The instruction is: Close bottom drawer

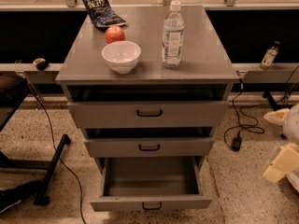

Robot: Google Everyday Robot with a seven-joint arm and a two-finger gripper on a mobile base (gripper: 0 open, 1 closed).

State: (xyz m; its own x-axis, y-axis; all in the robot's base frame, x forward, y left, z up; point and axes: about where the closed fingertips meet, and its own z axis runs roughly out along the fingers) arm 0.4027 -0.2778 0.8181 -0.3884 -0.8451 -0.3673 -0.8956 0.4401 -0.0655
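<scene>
Cabinet (205,55) stands centre, its bottom drawer (117,203) pulled well out at floor level. On top sit a bowl (121,56), apple (115,33), bottle (173,36) and bag (103,10). The pale gripper (280,164) shows low at the right edge, well apart from the drawer. It is open.

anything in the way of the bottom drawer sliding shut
Nothing visible: the bottom drawer stands pulled out, its tray bare, no object between it and the cabinet. The tool is at the right edge, clear of the drawer's path.
</scene>
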